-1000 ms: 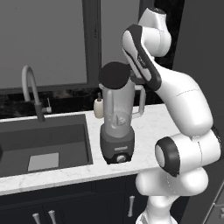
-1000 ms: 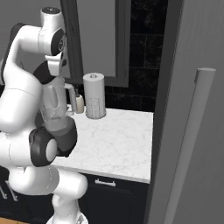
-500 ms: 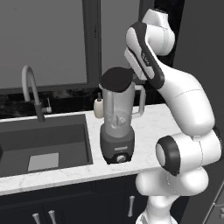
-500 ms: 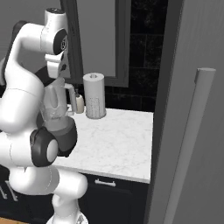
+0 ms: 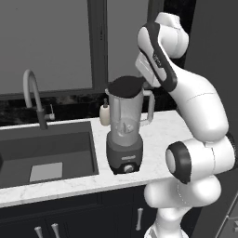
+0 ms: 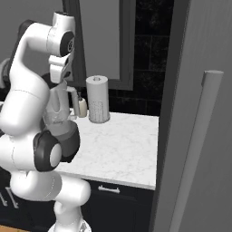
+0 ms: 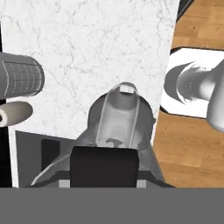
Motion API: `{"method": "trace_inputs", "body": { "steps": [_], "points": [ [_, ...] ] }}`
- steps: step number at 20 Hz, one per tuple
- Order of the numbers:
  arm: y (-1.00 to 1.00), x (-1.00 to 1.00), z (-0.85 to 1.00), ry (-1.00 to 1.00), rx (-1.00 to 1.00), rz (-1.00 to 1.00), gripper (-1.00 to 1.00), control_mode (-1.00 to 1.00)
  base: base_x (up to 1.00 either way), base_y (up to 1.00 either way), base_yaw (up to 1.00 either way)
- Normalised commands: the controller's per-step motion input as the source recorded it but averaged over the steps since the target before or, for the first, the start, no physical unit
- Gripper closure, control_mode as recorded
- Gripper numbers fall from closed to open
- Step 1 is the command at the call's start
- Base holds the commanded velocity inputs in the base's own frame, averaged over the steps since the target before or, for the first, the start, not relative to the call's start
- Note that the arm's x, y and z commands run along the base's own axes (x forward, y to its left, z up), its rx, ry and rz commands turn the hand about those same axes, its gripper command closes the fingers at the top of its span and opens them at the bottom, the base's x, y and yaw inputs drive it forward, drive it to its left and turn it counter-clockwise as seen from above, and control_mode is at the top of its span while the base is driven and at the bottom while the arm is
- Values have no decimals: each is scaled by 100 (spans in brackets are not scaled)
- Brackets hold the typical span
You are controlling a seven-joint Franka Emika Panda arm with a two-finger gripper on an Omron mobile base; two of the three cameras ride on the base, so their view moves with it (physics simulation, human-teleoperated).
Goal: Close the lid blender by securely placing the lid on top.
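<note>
Lid [image 5: 126, 85], flat and black, resting on or just over the mouth of the blender [image 5: 125, 135], directly under the hand and slightly tilted toward it, likely because the grip sits at the edge nearest the wrist rather than at the centre. From the left base view: gripper [image 5: 142, 82] at the lid's far rim, jaws hidden behind the wrist, so grip not readable here; soap bottle [image 5: 105, 114] below and beyond the hand, sink [image 5: 46, 153] well off to its left, faucet [image 5: 33, 95] farther still. From the right base view: hand pointing down over the jar, arm wrapped in front of it, jar handle [image 6: 72, 97] showing just beneath the wrist; paper towel roll [image 6: 98, 105] well apart on the counter [image 6: 122, 145], out of the way of any descent. From the hand view: looking straight down the jar, jar handle ahead, black lid edge [image 7: 104, 166] close against the fingers at the bottom; jaws wide apart, apparently around the lid's thick grip, held so as to steer the disc square onto the rim. Seating not judged complete: a level press down seems still needed.
</note>
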Motion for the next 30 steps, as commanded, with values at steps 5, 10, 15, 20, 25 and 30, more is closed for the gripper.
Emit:
{"method": "trace_inputs", "body": {
  "steps": [5,10,15,20,25,30],
  "points": [
    [0,-4,-40,8,0,0,100,-100,0,0,0],
    [0,-10,-52,1,0,0,100,-100,0,0,0],
    [0,-11,-46,0,1,0,-100,-100,0,0,0],
    [0,-2,-22,0,3,0,-100,-100,0,0,0],
    [0,0,-6,0,2,0,-100,-100,0,0,0],
    [0,0,0,-4,3,0,-100,-100,0,0,0]
  ]
}}
